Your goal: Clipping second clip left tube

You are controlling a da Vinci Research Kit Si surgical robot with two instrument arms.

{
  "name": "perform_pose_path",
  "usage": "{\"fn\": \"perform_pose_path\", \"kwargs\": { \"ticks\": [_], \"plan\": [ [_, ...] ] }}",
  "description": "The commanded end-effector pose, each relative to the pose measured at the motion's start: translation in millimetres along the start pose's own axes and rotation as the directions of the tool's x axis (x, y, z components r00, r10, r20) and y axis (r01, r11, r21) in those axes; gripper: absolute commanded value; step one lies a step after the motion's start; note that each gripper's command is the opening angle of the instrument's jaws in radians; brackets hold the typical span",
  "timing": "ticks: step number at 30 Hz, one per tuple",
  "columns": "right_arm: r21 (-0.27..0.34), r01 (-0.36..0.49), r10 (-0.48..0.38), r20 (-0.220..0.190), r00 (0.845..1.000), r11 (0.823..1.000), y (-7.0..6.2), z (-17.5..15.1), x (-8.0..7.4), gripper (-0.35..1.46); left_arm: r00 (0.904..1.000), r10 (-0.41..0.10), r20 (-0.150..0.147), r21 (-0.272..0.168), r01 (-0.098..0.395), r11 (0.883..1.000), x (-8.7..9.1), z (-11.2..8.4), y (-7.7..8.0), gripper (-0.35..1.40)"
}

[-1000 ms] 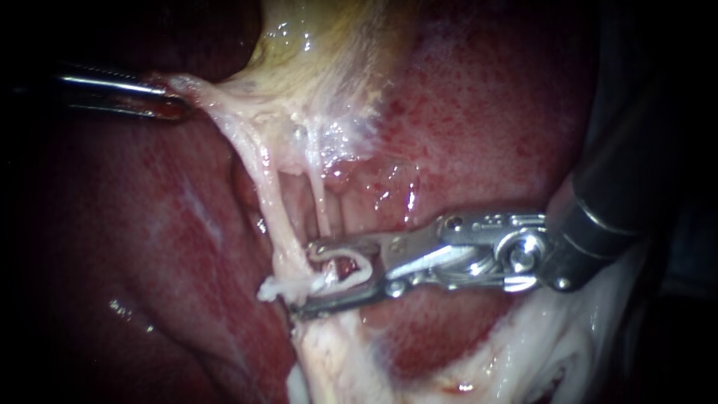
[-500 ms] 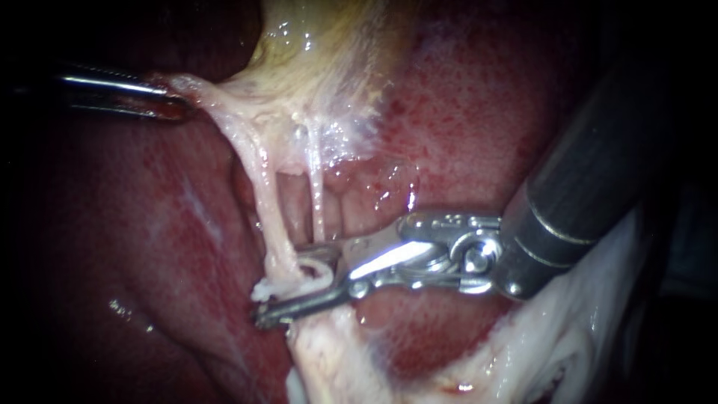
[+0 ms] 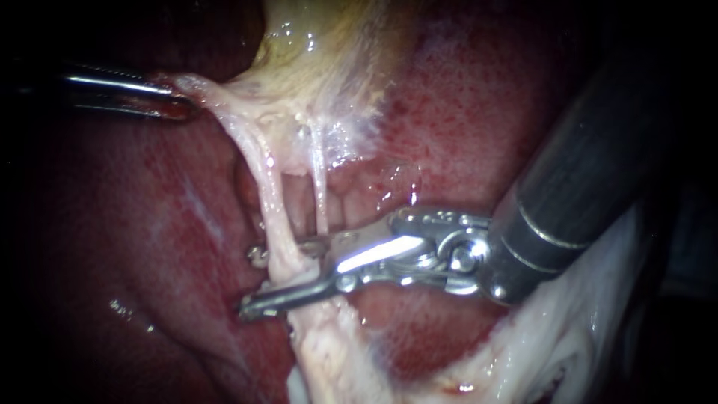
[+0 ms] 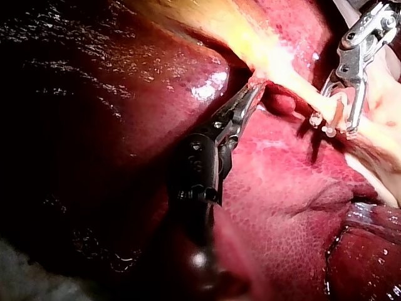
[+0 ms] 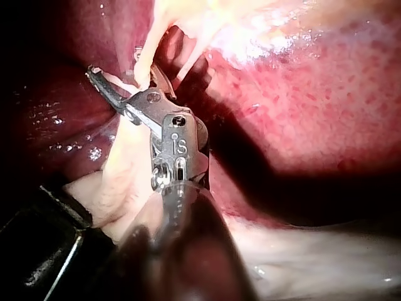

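Observation:
The left tube [image 3: 273, 202] is a pale band running from the gallbladder [image 3: 321, 45] down to white tissue. A thinner right tube [image 3: 320, 194] runs beside it. My right instrument [image 3: 252, 281] comes in from the right, its jaws open and straddling the left tube low down, one jaw on each side and the tips past it. A pale clip [image 4: 326, 125] sits between these jaws [image 4: 332, 128]. The right wrist view shows the tube [image 5: 144, 69] inside the open jaws [image 5: 116, 69]. My left instrument [image 3: 168, 105] is shut on gallbladder tissue, pulling it left [image 4: 254, 94].
Red liver [image 3: 486, 112] surrounds the tubes on both sides and behind them. Pale fatty tissue [image 3: 538, 344] lies under the right instrument's dark shaft [image 3: 583, 172]. A dark liver lobe [image 4: 94, 94] lies beside the left instrument.
My right instrument has slid leftward: its open jaws, short of the left tube a second ago, now reach across it with the tips beyond. The left instrument holds still.

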Motion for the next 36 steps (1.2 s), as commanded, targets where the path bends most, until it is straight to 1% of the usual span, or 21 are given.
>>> {"fn": "perform_pose_path", "kwargs": {
  "ticks": [1, 5, 7, 9, 12, 14, 17, 20, 24, 30, 32, 36],
  "plan": [
    [0.000, 0.001, -0.001, 0.001, 1.000, 1.000, 0.0, 0.1, -0.1, 0.48, 1.0000, 0.000, 0.000, 0.000, 0.000, 1.000, 0.0, 0.0, 0.0, -0.35],
    [0.002, 0.001, -0.001, 0.002, 1.000, 1.000, -0.4, 0.2, 0.0, 0.48, 1.0000, 0.000, 0.000, 0.000, 0.000, 1.000, -0.1, 0.0, 0.0, -0.35],
    [0.023, 0.001, -0.001, 0.000, 1.000, 1.000, -0.9, 0.2, 0.1, 0.48, 1.0000, 0.000, 0.000, 0.000, 0.000, 1.000, -0.1, 0.0, 0.0, -0.35],
    [0.071, 0.002, -0.002, -0.008, 1.000, 0.997, -1.6, 0.3, 0.4, 0.48, 1.0000, 0.000, 0.000, 0.000, 0.000, 1.000, -0.1, 0.0, 0.0, -0.35],
    [0.146, 0.005, -0.005, -0.005, 1.000, 0.989, -2.9, 0.3, 1.1, 0.46, 1.0000, 0.000, 0.000, 0.000, 0.000, 1.000, -0.1, 0.0, -0.1, -0.35],
    [0.180, 0.001, 0.000, -0.005, 1.000, 0.984, -3.7, 0.3, 1.5, 0.42, 1.0000, 0.000, 0.000, 0.000, 0.000, 1.000, -0.1, 0.0, -0.1, -0.35],
    [0.208, -0.013, 0.017, -0.016, 1.000, 0.978, -4.3, 0.3, 1.8, 0.35, 1.0000, 0.000, 0.000, 0.000, 0.000, 1.000, -0.1, 0.0, -0.1, -0.35],
    [0.216, -0.009, 0.012, -0.012, 1.000, 0.976, -4.2, 0.2, 1.7, 0.25, 1.0000, 0.000, 0.000, 0.000, 0.000, 1.000, -0.1, 0.0, -0.1, -0.35],
    [0.219, -0.009, 0.011, -0.010, 1.000, 0.976, -3.8, -0.4, 1.4, -0.04, 1.0000, 0.000, 0.000, 0.000, 0.000, 1.000, -0.1, 0.1, -0.1, -0.35],
    [0.219, -0.008, 0.011, -0.010, 1.000, 0.976, -3.3, -0.9, 1.2, -0.33, 1.0000, 0.000, 0.000, 0.000, 0.000, 1.000, -0.1, 0.1, -0.1, -0.35],
    [0.219, -0.008, 0.011, -0.010, 1.000, 0.976, -3.3, -1.0, 1.1, -0.35, 1.0000, 0.000, 0.000, 0.000, 0.000, 1.000, -0.1, 0.1, -0.1, -0.35],
    [0.220, -0.043, 0.045, -0.002, 0.999, 0.975, -3.3, -1.2, 1.0, -0.35, 1.0000, 0.000, 0.000, 0.000, 0.000, 1.000, -0.1, 0.1, -0.1, -0.35]
  ]
}}
